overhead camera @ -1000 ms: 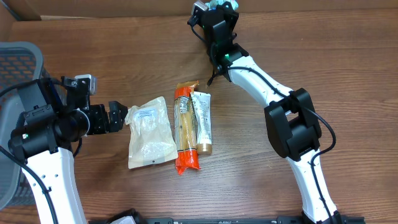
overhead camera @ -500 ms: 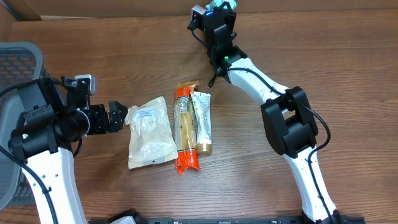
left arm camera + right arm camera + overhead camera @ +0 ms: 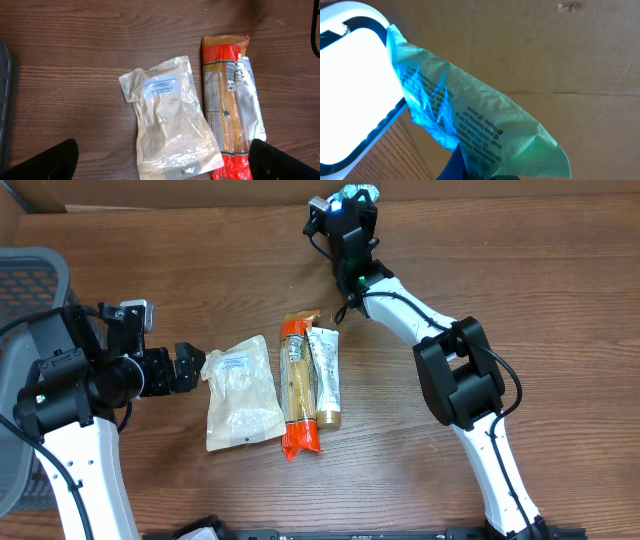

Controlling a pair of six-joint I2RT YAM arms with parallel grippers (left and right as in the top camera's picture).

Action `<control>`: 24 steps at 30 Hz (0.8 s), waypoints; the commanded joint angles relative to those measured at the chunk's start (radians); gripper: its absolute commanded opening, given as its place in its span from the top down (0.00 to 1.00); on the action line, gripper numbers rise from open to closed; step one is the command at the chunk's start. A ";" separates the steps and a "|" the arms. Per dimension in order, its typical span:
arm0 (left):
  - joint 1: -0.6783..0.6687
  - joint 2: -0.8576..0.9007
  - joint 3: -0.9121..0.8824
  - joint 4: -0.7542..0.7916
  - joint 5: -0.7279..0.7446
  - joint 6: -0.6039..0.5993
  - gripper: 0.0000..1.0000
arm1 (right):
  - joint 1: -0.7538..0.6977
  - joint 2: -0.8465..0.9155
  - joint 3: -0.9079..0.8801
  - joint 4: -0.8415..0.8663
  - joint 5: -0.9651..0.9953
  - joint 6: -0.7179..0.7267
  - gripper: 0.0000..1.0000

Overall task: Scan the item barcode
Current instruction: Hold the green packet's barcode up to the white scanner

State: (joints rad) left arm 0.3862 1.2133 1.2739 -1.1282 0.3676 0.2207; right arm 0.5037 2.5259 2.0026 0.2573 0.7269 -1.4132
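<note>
Our right pincer (image 3: 461, 167) gripped a crinkled green plastic packet (image 3: 470, 112) by the white scanner (image 3: 350, 100).
We feared its creases would hide the barcode; our left pincer (image 3: 197, 366) gaped.

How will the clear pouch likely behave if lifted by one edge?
The clear pouch looks thin and wrinkled, so it would probably flop and sag. Its pale contents lie flat, suggesting it is light. The glossy film might slip in a grip.
</note>
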 commanded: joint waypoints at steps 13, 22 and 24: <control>-0.003 0.003 -0.002 0.003 0.014 0.027 0.01 | 0.001 0.003 0.012 0.011 0.046 -0.010 0.96; -0.003 0.003 -0.002 0.003 0.014 0.027 0.00 | 0.016 -0.017 0.012 0.082 0.067 -0.010 0.96; -0.003 0.003 -0.002 0.003 0.014 0.027 0.00 | 0.020 -0.061 0.012 0.073 0.079 0.011 0.96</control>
State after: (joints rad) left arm 0.3862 1.2133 1.2739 -1.1282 0.3676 0.2207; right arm 0.5095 2.5278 2.0026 0.3252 0.7769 -1.4258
